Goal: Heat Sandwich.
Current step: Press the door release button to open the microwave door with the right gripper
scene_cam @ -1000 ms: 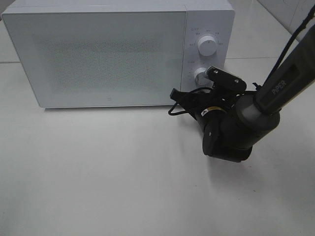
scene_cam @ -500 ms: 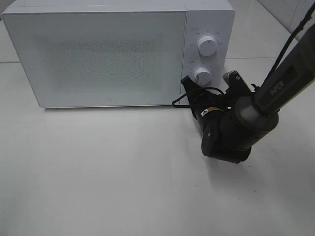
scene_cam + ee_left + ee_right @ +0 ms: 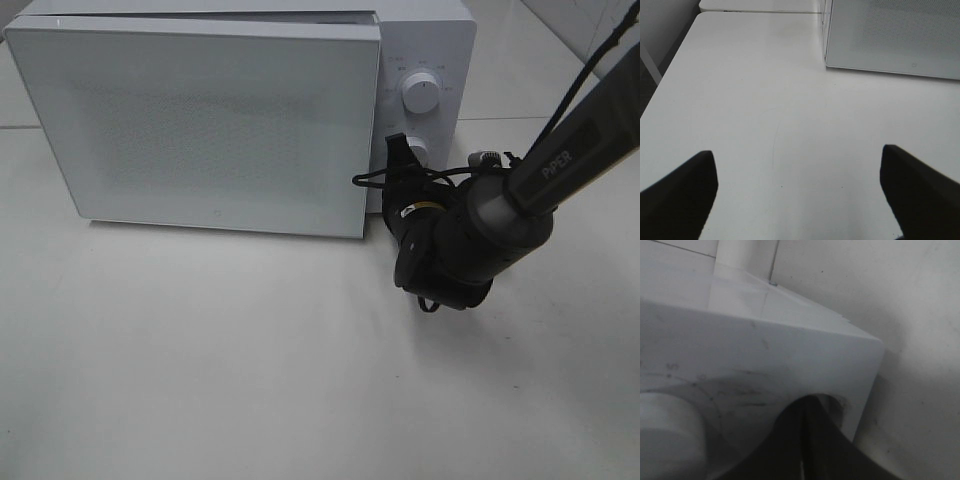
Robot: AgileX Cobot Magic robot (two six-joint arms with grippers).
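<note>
My left gripper point(image 3: 800, 200) over white table point(image 3: 740, 90), fingers point(image 3: 680, 195) spread wide. Microwave point(image 3: 890, 35) ahead, speckled front facing me, well apart from fingertips.

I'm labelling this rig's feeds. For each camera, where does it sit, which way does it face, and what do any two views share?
Exterior high: mounted above the table, looking down at the microwave; the right arm shows.
Left wrist: low on the left arm, looking across the table at the microwave's door; the open left gripper shows.
Right wrist: close against the microwave's control panel, beside a knob; the shut right gripper shows.
Shared: exterior and left wrist both show door and table.
</note>
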